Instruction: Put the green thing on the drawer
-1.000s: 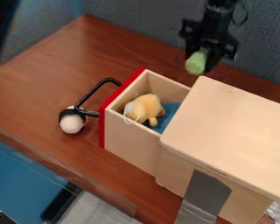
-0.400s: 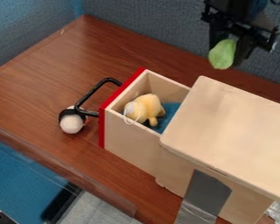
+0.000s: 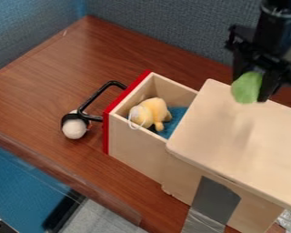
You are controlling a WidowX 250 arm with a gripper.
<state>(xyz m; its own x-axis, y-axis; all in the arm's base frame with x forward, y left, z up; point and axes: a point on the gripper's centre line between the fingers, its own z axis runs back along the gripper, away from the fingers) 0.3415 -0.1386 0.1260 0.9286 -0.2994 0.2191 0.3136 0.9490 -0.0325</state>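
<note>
The gripper (image 3: 255,87) hangs at the upper right, over the back part of the wooden drawer unit's top (image 3: 233,136). It is shut on the green thing (image 3: 246,87), a rounded soft-looking piece whose lower end sticks out below the fingers. A faint shadow lies on the wooden top beneath it. The drawer (image 3: 138,148) with its red front stands pulled out to the left of the unit. Inside it are a yellow plush toy (image 3: 151,112) and a blue cloth (image 3: 177,119).
The drawer's black handle (image 3: 94,97) juts out left over the brown table (image 3: 44,86). A white and black ball-like toy (image 3: 74,128) lies by the handle's lower end. Grey tape (image 3: 213,202) runs down the unit's front side. A grey-blue partition (image 3: 166,22) stands behind.
The gripper has moved right and then down the view with the green thing, from behind the unit to over its top. Drawer and toys have stayed put.
</note>
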